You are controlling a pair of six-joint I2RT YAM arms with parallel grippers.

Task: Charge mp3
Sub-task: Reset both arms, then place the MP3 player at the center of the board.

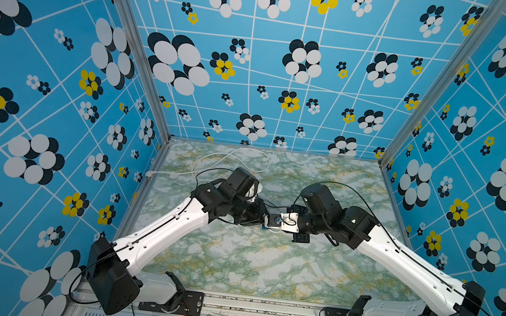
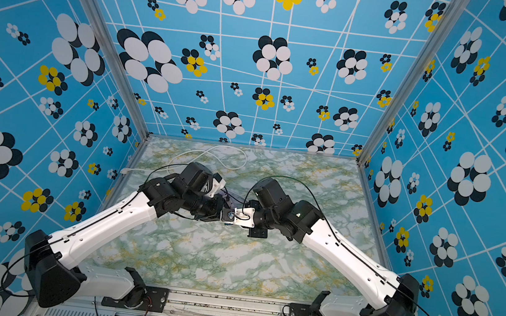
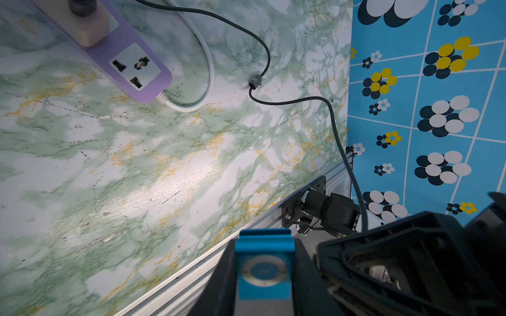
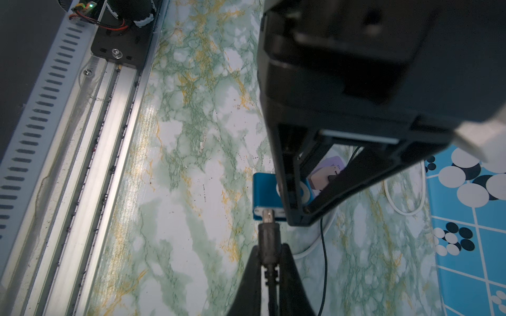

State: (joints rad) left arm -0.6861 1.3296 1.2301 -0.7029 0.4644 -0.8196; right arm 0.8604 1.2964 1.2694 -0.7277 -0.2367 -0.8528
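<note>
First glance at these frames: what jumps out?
At centre, the left gripper holds the blue mp3 while the right gripper pinches a dark cable plug, its metal tip at the mp3's edge. Just beyond lies a lilac power strip carrying a pinkish charger. Loud blue flower-print walls surround it all.

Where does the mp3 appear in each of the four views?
Top view: mp3, a blue sliver over the middle of the table.
Top view: the same sliver.
Left wrist: ring facing the camera, clamped in the left hand.
Right wrist: just beyond the plug that the right hand holds.
Shared landmark: white cord.
</note>
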